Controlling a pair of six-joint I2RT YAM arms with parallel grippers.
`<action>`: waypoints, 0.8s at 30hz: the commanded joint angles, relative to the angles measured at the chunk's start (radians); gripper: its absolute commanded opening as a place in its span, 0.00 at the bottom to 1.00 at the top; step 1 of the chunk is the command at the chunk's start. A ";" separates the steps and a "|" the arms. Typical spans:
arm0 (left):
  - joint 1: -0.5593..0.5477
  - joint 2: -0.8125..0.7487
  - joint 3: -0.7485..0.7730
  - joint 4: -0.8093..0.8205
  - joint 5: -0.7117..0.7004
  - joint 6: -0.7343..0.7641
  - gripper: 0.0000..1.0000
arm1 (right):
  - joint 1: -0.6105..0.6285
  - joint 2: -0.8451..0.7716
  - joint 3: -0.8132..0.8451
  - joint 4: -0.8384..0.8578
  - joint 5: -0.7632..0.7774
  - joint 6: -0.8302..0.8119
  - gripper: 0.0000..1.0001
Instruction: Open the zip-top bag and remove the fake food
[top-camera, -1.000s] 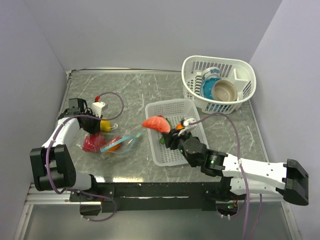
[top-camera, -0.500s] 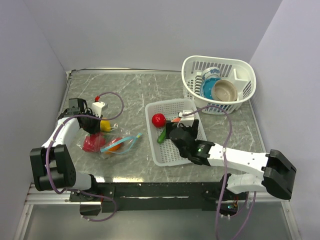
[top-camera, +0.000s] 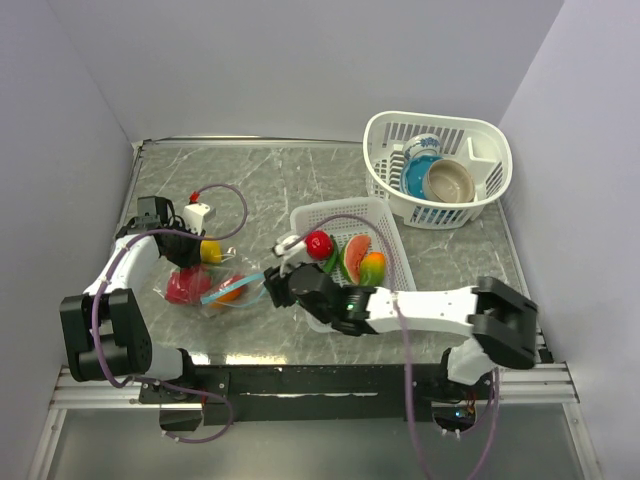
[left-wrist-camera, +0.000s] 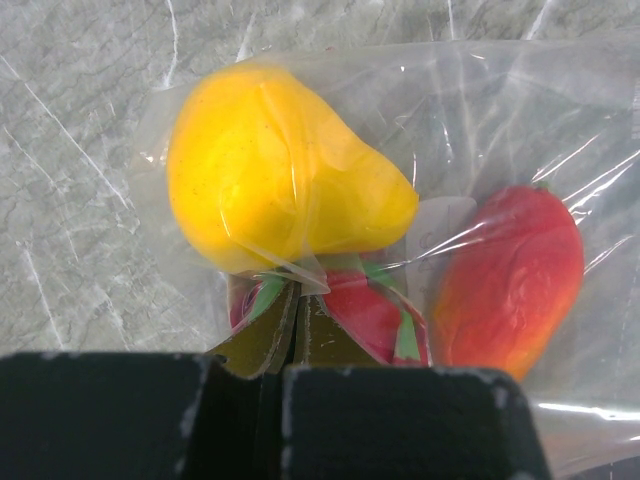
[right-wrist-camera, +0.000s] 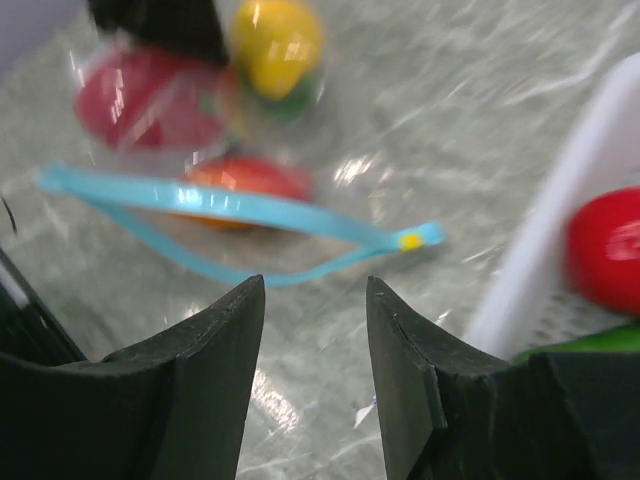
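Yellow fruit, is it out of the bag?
No, the yellow fruit sits inside the clear zip-top bag, wrapped by its plastic.

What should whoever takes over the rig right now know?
Left gripper: shut on the zip-top bag, at the end away from the zip.
Right gripper: open, empty, facing the bag's mouth.
Done: zip open; some fake food lies in the flat white basket.
Left: three pieces inside the bag, yellow, orange-red and pink.
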 joint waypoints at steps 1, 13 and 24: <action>0.003 0.010 0.007 -0.035 -0.004 -0.002 0.01 | 0.005 0.129 0.075 0.068 -0.147 0.020 0.53; 0.003 0.004 0.004 -0.038 0.000 0.000 0.01 | 0.004 0.371 0.268 0.061 -0.184 0.017 1.00; 0.003 -0.004 0.010 -0.064 0.020 0.000 0.01 | -0.007 0.657 0.592 -0.108 -0.191 0.015 1.00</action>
